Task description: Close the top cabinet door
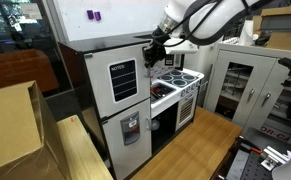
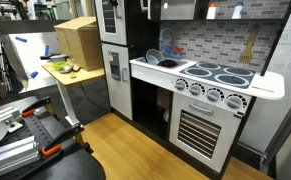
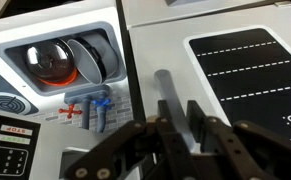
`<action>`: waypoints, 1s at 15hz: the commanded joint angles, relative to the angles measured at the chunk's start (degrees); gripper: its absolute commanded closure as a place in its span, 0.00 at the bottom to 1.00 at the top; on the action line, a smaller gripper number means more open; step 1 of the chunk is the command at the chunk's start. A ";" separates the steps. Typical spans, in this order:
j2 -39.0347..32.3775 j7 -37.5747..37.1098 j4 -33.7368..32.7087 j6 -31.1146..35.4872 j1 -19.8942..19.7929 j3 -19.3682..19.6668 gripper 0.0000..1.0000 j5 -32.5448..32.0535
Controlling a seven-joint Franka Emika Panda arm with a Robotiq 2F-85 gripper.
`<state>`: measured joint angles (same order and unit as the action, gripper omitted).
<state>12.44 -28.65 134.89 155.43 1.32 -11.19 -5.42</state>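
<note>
The top cabinet door (image 1: 123,78) is white with a black notes panel and sits above the lower fridge-style door (image 1: 131,128) of a toy kitchen. In that exterior view it looks about flush with the cabinet front. In the wrist view the door (image 3: 225,60) fills the right side, and its grey bar handle (image 3: 165,88) runs down into my gripper. My gripper (image 3: 182,125) has one finger on each side of the handle, closed against it. In an exterior view the gripper (image 1: 153,50) is at the door's upper right edge.
A stove top (image 1: 177,78) and oven (image 2: 207,125) stand next to the cabinet, with a sink holding dishes (image 2: 157,58). A cardboard box (image 1: 10,125) and a wooden table (image 1: 80,145) are near the cabinet. A metal locker (image 1: 240,85) stands behind the stove.
</note>
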 commanded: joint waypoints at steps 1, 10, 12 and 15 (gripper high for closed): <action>-0.29 -1.74 -2.12 -2.07 -2.24 -0.03 0.94 -2.62; -5.59 -2.01 -10.83 -7.03 -1.44 0.67 0.94 -4.42; -5.19 -1.42 -11.00 -8.77 -0.75 0.90 0.51 -3.82; -2.04 -0.90 -7.47 -9.81 -0.11 1.30 0.45 -2.46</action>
<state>8.79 -29.21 126.41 146.29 1.31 -10.84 -7.21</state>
